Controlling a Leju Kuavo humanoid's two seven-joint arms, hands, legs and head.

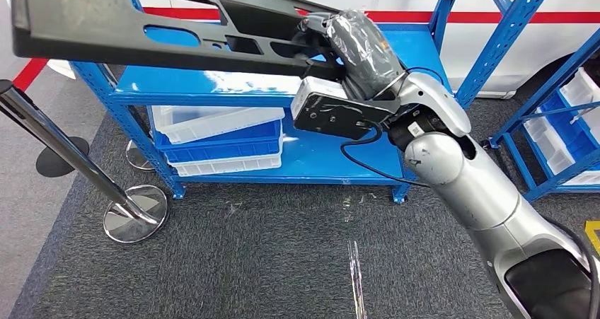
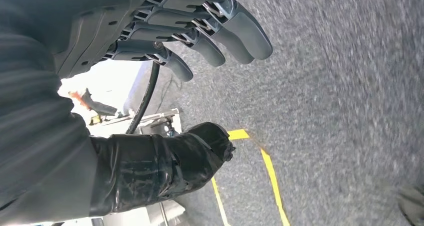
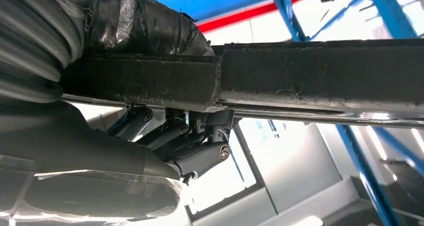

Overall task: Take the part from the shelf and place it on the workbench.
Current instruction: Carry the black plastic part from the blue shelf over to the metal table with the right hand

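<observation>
I see my right hand clamped around the long black part, lifted above the blue shelf; my left hand hangs empty, fingers spread.

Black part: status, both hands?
Right hand grips black part, lifted above blue shelf. Left hand open over carpet. Stanchion post stands nearby.

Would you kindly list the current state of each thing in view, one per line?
Black part: lifted above the shelf, held at its end.
Right robot hand: gripping the part.
Left robot hand: holding nothing, fingers apart, above the carpet.
Blue shelf: standing on the carpet; bins stacked on its lower level.
</observation>
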